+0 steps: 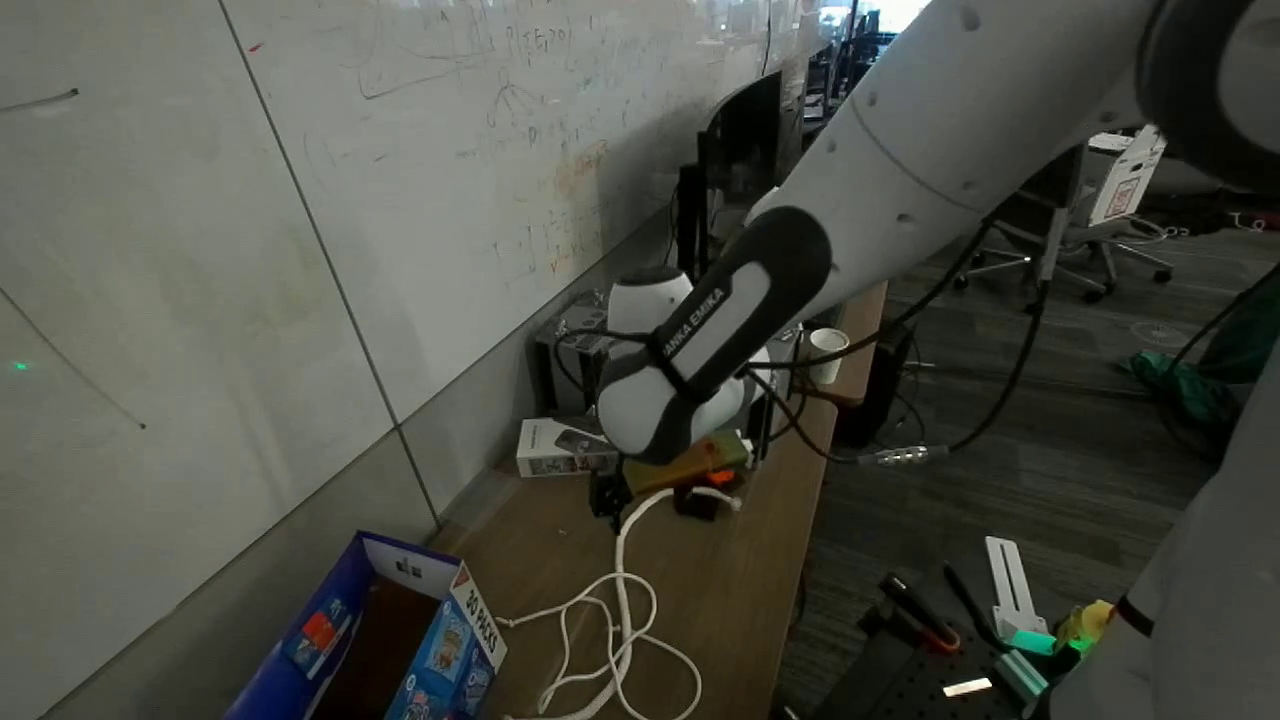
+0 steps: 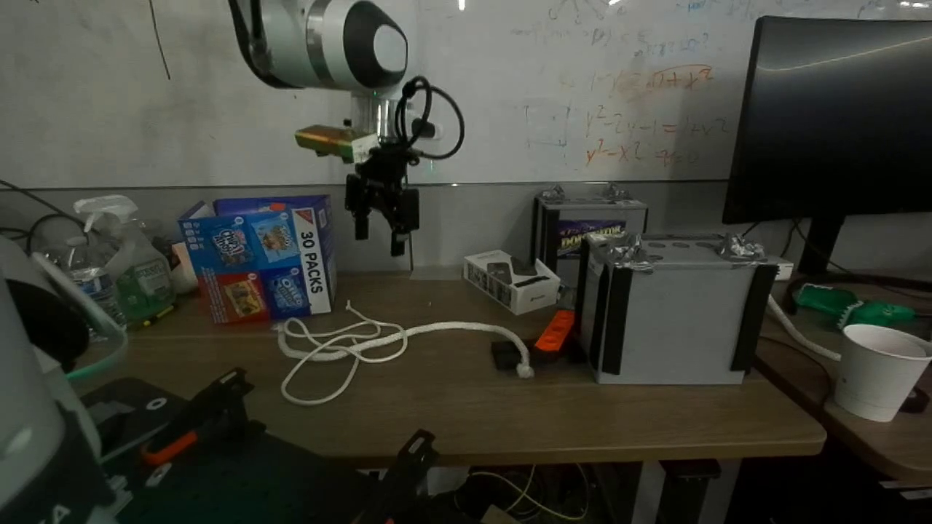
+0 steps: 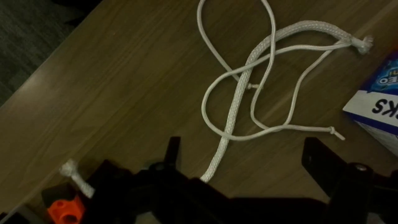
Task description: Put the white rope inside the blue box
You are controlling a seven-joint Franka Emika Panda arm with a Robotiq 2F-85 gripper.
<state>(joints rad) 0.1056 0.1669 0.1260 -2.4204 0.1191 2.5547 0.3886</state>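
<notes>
Tool (image 3: 241, 145) gapes wide above white rope (image 3: 238, 98); blue box (image 2: 256, 262) reads "30 PACKS", "OREO".

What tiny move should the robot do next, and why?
I'd probably lower the open claw toward the white rope. The claw hangs above the table holding nothing, and the rope lies loose outside the blue box, so it needs grabbing first.

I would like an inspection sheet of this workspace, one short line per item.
Surface: wood-grained table, in front of a whiteboard.
Job's things: white rope lying in loose loops; blue box beside it, upright, open-topped.
Clutter: white carton, large grey case, spray bottle.
Gripper: open, holding nothing, above the table.
Cables: black, looped near the end of the arm.
Surroundings: whiteboard written on; monitor, screen dark.
</notes>
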